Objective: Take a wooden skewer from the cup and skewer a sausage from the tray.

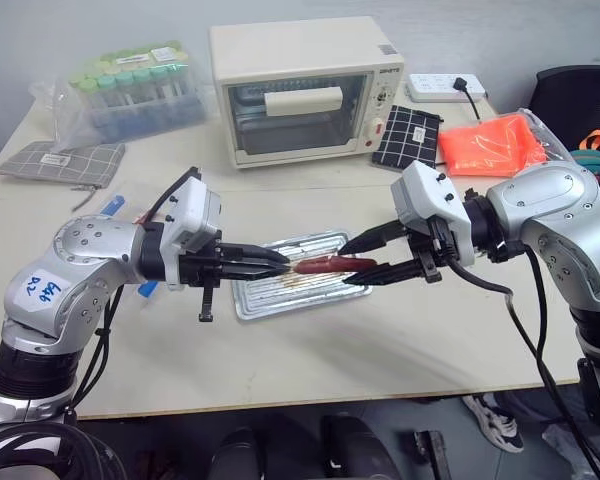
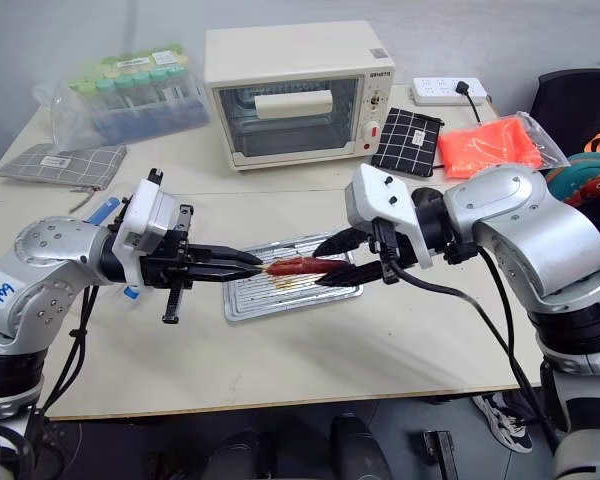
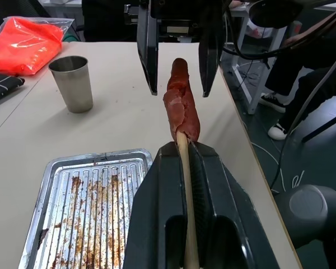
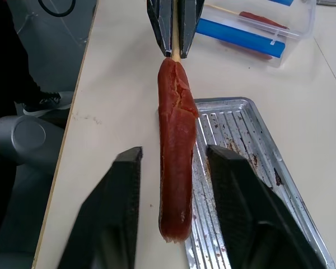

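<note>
The left gripper (image 3: 186,154) is clamped tight on the wooden skewer (image 3: 185,185), its 2 black fingers pressed together around the pale stick, and the stick runs straight out from the tips into the sausage (image 4: 175,168). The dark red sausage is split along one side and sits on the skewer in mid-air, above the tray (image 1: 280,292), not touching it. The right gripper (image 4: 173,210) comes in from the 3 o'clock side of the head view with its 2 fingers spread apart, 1 on each side of the sausage with a clear gap on both sides, so it has hold of nothing. The two grippers face each other tip to tip across the middle of the table (image 1: 380,340), the left one from 9 o'clock. The tray lies flat below them, ridged floor streaked with brown grease. In the left wrist view the steel cup (image 3: 71,83) stands upright on the table, well apart from the tray, and beyond it lies an orange bag (image 1: 490,143). At 12 o'clock in the head view sits a cream toaster oven (image 1: 300,90), with a rack of capped tubes (image 1: 135,85) toward 10 o'clock.
</note>
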Robot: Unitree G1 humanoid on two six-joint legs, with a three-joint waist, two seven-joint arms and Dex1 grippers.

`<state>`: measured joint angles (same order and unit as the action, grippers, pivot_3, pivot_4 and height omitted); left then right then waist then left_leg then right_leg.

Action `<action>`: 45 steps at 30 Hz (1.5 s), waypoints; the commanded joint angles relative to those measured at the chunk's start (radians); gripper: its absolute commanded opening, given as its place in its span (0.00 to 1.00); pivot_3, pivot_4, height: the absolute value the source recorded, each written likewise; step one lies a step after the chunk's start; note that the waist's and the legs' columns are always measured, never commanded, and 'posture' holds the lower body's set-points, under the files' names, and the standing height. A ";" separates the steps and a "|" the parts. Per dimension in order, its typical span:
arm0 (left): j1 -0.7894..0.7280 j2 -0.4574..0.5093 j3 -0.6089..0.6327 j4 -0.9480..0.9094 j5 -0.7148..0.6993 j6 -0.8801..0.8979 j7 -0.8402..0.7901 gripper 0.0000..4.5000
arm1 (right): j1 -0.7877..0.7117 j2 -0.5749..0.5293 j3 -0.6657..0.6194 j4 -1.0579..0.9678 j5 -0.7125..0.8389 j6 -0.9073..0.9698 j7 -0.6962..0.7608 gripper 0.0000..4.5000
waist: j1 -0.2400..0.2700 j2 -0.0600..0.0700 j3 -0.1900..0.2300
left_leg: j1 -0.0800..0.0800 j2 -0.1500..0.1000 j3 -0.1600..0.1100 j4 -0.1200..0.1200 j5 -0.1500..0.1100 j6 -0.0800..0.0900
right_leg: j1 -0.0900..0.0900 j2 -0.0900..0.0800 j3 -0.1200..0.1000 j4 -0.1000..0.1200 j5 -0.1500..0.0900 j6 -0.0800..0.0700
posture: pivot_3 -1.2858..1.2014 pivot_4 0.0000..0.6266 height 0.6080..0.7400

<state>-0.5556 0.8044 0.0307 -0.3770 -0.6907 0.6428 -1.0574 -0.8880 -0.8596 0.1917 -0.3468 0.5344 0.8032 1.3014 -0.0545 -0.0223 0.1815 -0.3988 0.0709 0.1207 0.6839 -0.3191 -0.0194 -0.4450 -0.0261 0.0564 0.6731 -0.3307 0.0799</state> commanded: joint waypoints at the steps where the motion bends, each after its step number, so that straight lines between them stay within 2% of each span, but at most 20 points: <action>1: 0.017 0.015 0.052 -0.019 0.003 -0.011 0.023 0.00 | -0.025 -0.036 -0.025 0.014 -0.021 -0.036 0.013 0.63 | 0.000 0.000 0.000 | 0.000 0.000 0.000 0.000 0.000 0.000 | 0.000 0.000 0.000 0.000 0.000 0.000 | 0.52 0.24 1.00; 7: 0.153 0.021 0.164 -0.088 -0.010 0.012 0.119 0.00 | -0.041 -0.071 -0.088 0.047 0.016 0.005 0.000 0.63 | -0.001 0.000 0.000 | 0.000 0.001 0.000 0.000 0.000 0.000 | 0.000 0.000 0.000 0.000 0.000 0.000 | 0.52 0.24 1.00; 15: 0.466 -0.069 0.501 -0.169 0.072 0.028 0.441 0.00 | -0.032 -0.038 -0.211 -0.010 0.166 0.134 -0.093 0.63 | -0.001 0.000 0.000 | 0.001 0.001 -0.002 -0.001 0.000 0.000 | 0.000 0.000 0.002 0.000 -0.001 -0.001 | 0.52 0.24 1.00; 20: 0.550 -0.123 0.656 -0.115 0.105 0.014 0.562 0.00 | -0.036 -0.014 -0.219 -0.017 0.205 0.159 -0.147 0.63 | 0.002 -0.001 0.000 | 0.001 0.001 -0.002 -0.001 0.000 0.000 | 0.000 -0.001 0.001 0.000 -0.001 -0.001 | 0.52 0.24 1.00; 26: 0.598 -0.116 0.660 -0.045 0.166 -0.034 0.578 0.00 | -0.042 0.009 -0.202 -0.015 0.226 0.156 -0.175 0.63 | 0.002 -0.001 -0.001 | 0.000 0.000 -0.002 -0.001 0.000 0.000 | 0.000 -0.001 0.000 0.000 -0.001 -0.001 | 0.52 0.24 1.00; 30: 0.525 -0.083 0.607 0.079 0.201 -0.045 0.582 0.00 | -0.043 0.030 -0.194 -0.017 0.236 0.154 -0.188 0.63 | 0.001 -0.001 -0.001 | 0.000 0.000 -0.002 -0.001 0.000 0.001 | 0.000 -0.001 0.000 -0.001 -0.001 -0.001 | 0.52 0.24 1.00; 36: 0.463 -0.039 0.600 0.122 0.178 -0.039 0.532 0.33 | -0.046 0.049 -0.176 -0.002 0.232 0.140 -0.193 0.65 | -0.001 -0.001 -0.001 | 0.000 0.000 -0.002 -0.002 0.000 0.000 | 0.000 -0.001 0.000 -0.001 -0.001 -0.001 | 0.52 0.24 1.00; 39: 0.491 -0.020 0.679 0.086 0.129 0.003 0.516 0.48 | -0.038 0.051 -0.165 0.010 0.221 0.119 -0.182 0.65 | -0.005 -0.001 -0.001 | 0.000 0.000 -0.002 -0.003 0.000 0.000 | 0.000 -0.001 0.000 -0.001 -0.001 -0.001 | 0.52 0.24 1.00; 42: 0.569 0.010 0.812 0.030 0.038 0.075 0.450 0.63 | -0.034 0.052 -0.154 0.031 0.206 0.095 -0.169 0.65 | -0.010 -0.001 -0.001 | 0.000 0.001 -0.001 -0.003 -0.001 0.000 | -0.001 -0.001 0.000 -0.001 -0.001 -0.001 | 0.52 0.24 1.00; 45: 0.675 0.049 0.962 0.003 -0.023 0.137 0.365 0.63 | -0.039 0.052 -0.145 0.055 0.193 0.075 -0.152 0.65 | -0.015 -0.002 -0.001 | 0.000 0.002 -0.001 -0.003 -0.001 0.000 | -0.001 -0.001 -0.001 -0.001 -0.001 -0.002 | 0.52 0.24 1.00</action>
<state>0.0863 0.8257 0.8813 -0.3400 -0.6689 0.7527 -0.6403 -0.9142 -0.8042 0.0574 -0.2949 0.7361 0.9037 1.1364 -0.0697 -0.0238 0.1807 -0.3983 0.0728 0.1196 0.6811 -0.3200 -0.0199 -0.4457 -0.0266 0.0557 0.6718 -0.3318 0.0780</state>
